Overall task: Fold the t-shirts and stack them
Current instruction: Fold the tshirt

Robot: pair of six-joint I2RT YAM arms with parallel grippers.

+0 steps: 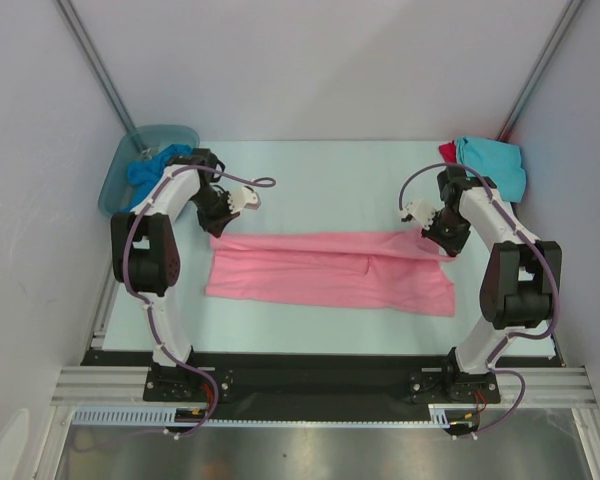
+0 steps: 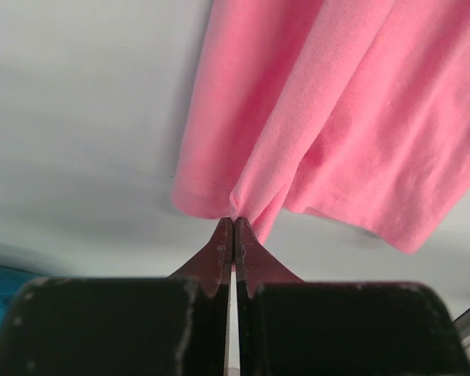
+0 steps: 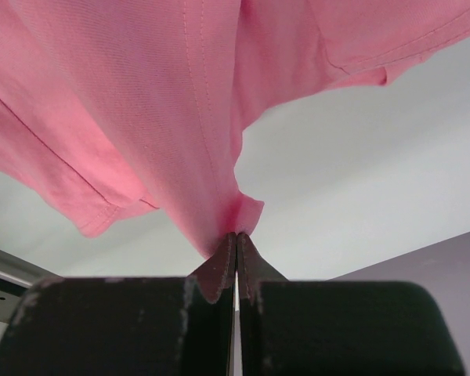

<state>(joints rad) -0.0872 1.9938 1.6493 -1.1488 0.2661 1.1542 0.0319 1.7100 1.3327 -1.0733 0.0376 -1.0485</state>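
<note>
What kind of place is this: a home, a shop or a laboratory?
Probably a robot laboratory test cell: two arms bolted to a metal frame, plain white walls enclosing a pale table, and a pink t-shirt held by the left gripper and right gripper.

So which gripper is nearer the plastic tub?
Left. The left gripper pinches the pink t-shirt close by the tub; the right gripper holds its other end, far across the table.

T-shirts: four, namely pink t-shirt (image 1: 330,272), turquoise t-shirt (image 1: 498,165), red t-shirt (image 1: 447,151), blue t-shirt (image 1: 142,176)
Tub (image 1: 112,190): one, far left
My arms: two
My grippers: two, left gripper (image 2: 233,223) and right gripper (image 3: 236,235)
</note>
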